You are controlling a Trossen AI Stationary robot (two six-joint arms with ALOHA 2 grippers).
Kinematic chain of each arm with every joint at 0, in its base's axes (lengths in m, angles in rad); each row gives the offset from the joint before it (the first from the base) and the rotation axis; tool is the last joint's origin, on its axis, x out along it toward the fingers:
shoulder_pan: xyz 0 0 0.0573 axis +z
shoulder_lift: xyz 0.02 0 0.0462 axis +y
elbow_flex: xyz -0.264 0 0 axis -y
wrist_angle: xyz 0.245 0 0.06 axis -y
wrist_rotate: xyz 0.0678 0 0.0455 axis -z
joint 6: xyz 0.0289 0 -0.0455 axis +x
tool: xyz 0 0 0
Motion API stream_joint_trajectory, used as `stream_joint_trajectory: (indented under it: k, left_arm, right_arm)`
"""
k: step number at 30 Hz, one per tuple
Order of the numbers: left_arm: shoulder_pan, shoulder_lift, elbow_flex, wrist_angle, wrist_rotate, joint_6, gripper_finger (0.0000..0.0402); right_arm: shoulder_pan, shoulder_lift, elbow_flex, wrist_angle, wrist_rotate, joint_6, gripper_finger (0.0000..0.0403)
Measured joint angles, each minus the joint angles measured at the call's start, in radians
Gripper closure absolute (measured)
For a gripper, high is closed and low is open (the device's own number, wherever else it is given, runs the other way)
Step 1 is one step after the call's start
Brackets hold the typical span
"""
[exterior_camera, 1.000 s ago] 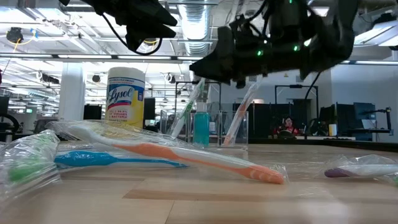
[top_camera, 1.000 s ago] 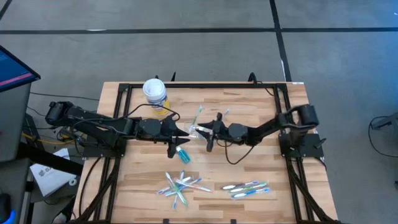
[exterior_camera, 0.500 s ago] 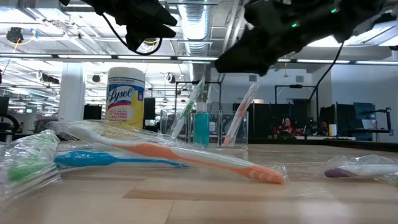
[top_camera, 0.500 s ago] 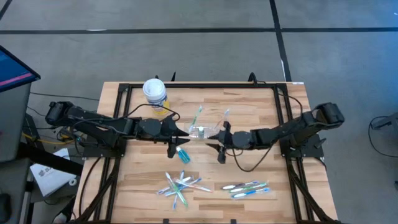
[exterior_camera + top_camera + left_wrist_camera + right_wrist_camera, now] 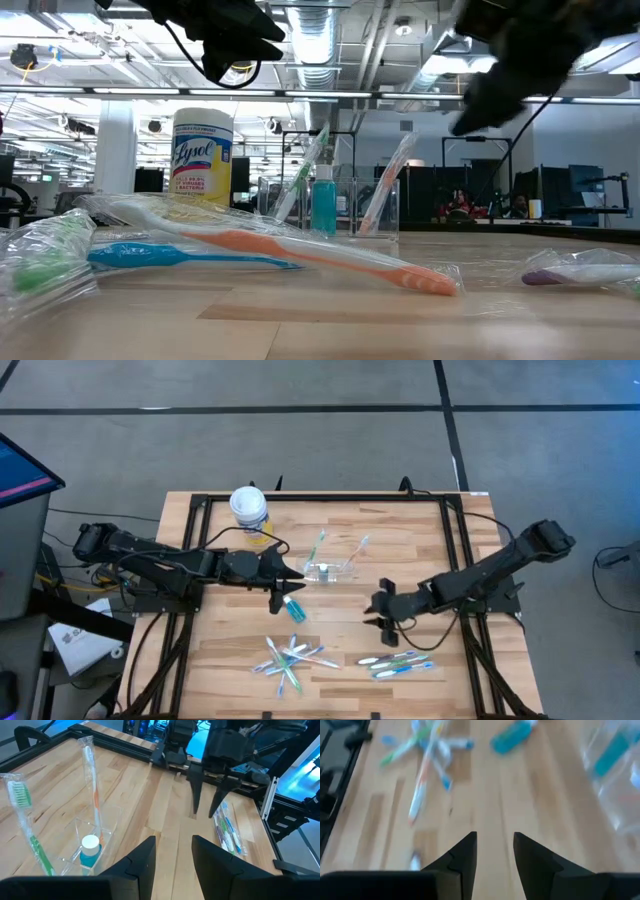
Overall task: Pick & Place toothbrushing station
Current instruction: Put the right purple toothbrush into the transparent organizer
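**Two arms poised over a scattered toothbrush station**

A clear plastic cup (image 5: 328, 571) sits at the centre of the pale, plank-grained wooden worktop (image 5: 400, 540), holding a green-bristled toothbrush (image 5: 30, 832), an orange-handled toothbrush (image 5: 93, 790) and a teal tube (image 5: 89, 851). The left gripper (image 5: 296, 577) hangs just left of the cup, its dark fingers apart and empty. The right gripper (image 5: 381, 610), fingers likewise parted around nothing, hovers at lower right of centre, above a wrapped bundle of brushes (image 5: 398, 662). A second heap of brushes (image 5: 290, 658) fans out at lower centre, and a loose teal toothpaste tube (image 5: 294, 608) lies below the left gripper. Only the low view shows crinkled film around the nearest orange brush (image 5: 300, 250); only the overhead shows bare boards along the right edge. A white, yellow-labelled tub (image 5: 248, 507) stands at upper left.
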Motion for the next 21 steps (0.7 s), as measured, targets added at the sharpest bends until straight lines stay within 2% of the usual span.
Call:
stream_joint_trajectory:
  k: [7,21]
  left_arm:
    - [0.000,0.000,0.000,0.000,0.000,0.000,0.0279]
    - [0.000,0.000,0.000,0.000,0.003,-0.003,0.0279]
  right_arm:
    - [0.105,-0.018,0.000,-0.175,-0.069,0.158,0.0284]
    - [0.313,-0.018,0.000,-0.331,-0.144,0.435,0.0285]
